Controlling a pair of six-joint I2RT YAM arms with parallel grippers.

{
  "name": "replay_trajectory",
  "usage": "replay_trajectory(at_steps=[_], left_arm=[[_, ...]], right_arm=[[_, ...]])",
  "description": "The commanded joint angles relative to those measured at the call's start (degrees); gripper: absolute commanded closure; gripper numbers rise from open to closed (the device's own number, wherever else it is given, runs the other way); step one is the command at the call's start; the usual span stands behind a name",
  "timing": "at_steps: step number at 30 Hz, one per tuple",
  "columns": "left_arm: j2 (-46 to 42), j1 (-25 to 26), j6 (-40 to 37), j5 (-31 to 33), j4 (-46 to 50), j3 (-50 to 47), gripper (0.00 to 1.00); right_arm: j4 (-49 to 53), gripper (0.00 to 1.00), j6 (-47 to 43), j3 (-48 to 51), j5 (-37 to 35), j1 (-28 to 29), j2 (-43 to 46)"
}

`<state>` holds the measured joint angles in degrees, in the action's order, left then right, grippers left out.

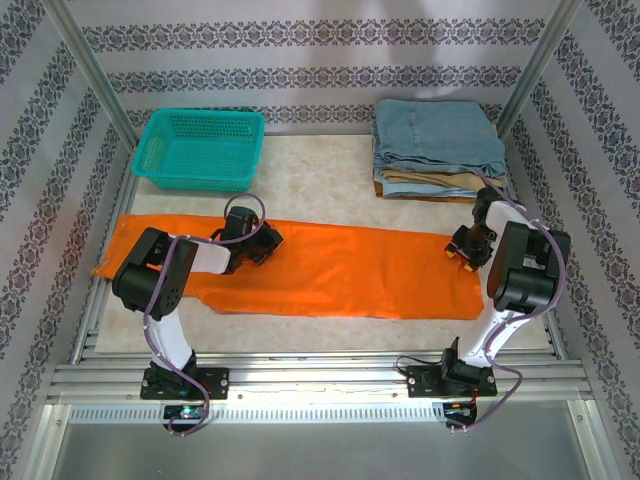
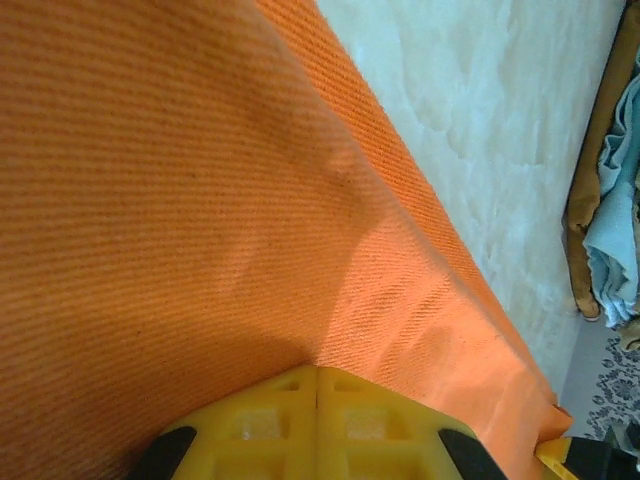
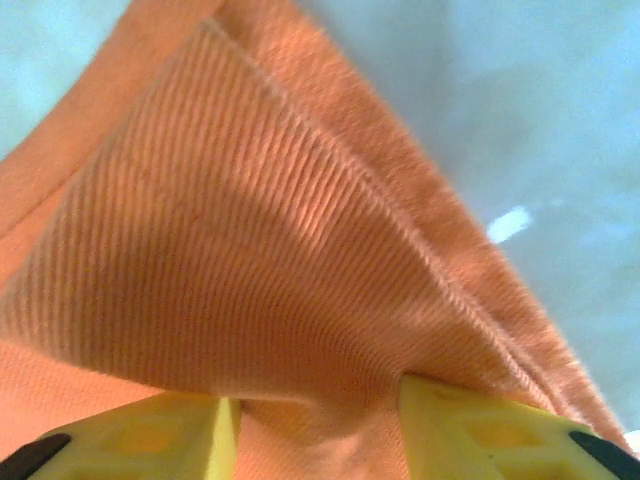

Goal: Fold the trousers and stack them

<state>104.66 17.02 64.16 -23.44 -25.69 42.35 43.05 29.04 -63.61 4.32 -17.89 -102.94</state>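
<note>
The bright orange trousers [image 1: 340, 270] lie flat and lengthwise across the table, from the left edge to near my right arm. My left gripper [image 1: 262, 240] rests on their far edge, left of centre. In the left wrist view its yellow fingers [image 2: 318, 372] are pressed together with the orange cloth [image 2: 200, 180] puckering up from their tips. My right gripper [image 1: 468, 245] sits at the trousers' far right corner. In the right wrist view its fingers [image 3: 315, 405] stand apart with a thick fold of hemmed cloth [image 3: 250, 250] bunched between them and tented above.
A teal basket [image 1: 200, 150] stands at the back left. A folded stack with a light blue denim pair [image 1: 438, 135] on a tan pair [image 1: 430, 183] lies at the back right, its edge [image 2: 590, 180] also in the left wrist view. Metal frame posts flank the table.
</note>
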Motion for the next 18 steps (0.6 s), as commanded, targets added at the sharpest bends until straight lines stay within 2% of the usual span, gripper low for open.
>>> replay_trajectory(at_steps=[1, 8, 13, 16, 18], left_arm=[[2.65, -0.92, 0.62, 0.14, 0.32, -1.77, 1.00], [3.22, -3.16, 0.08, -1.01, -0.47, -2.35, 1.00], [2.64, -4.38, 0.61, -2.90, -1.75, -3.07, 1.00], [0.66, -4.23, 0.23, -4.38, -0.39, -2.40, 1.00], [-1.12, -3.97, -1.15, -5.51, 2.12, -1.34, 1.00]], right_arm=[[1.44, 0.48, -0.13, 0.00, -4.93, -2.82, 1.05], [5.01, 0.39, -0.95, -5.04, -10.26, -2.80, 2.97], [4.71, 0.37, 0.02, -4.26, -10.63, -0.82, 8.23], [3.02, 0.40, 1.00, -1.20, -5.76, 5.69, 11.57], [1.91, 0.47, 1.91, 0.67, -1.43, 11.82, 12.82]])
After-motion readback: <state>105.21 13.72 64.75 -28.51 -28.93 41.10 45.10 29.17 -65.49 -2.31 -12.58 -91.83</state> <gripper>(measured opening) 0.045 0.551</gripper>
